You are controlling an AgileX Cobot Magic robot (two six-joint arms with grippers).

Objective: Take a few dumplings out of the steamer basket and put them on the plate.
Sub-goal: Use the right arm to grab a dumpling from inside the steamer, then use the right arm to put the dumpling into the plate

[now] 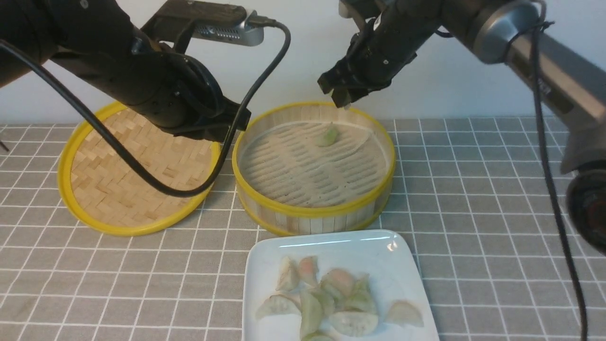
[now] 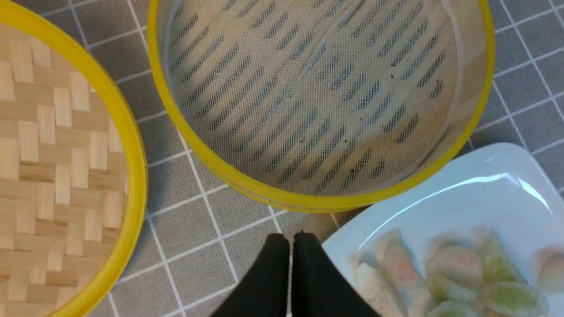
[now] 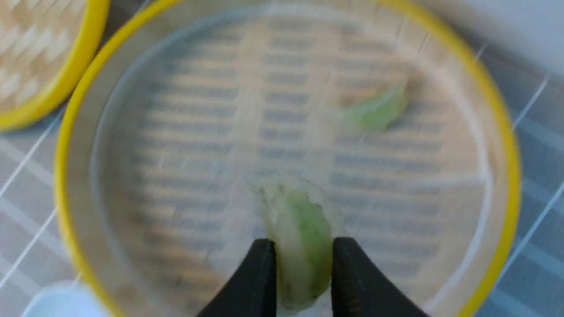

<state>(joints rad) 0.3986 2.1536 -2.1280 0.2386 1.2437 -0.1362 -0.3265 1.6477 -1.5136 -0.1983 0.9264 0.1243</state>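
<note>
While the right claw [image 3: 303,242] pinches 1 pale green dumpling [image 3: 299,220] over the steamer basket [image 1: 312,215] | second dumpling [image 1: 328,136] lies at 1 o'clock on its floor | plate [image 1: 331,244] at 6 o'clock, heaped | left claw [image 2: 291,240] pressed together, empty | handling: likely light, soft, slippery, tearable; grip the plump middle gently

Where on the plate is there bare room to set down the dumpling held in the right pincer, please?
The plate is bare along its far strip, between the rim facing the steamer basket and the dumpling pile, widest toward its far right corner. The middle and near half are crowded.
</note>
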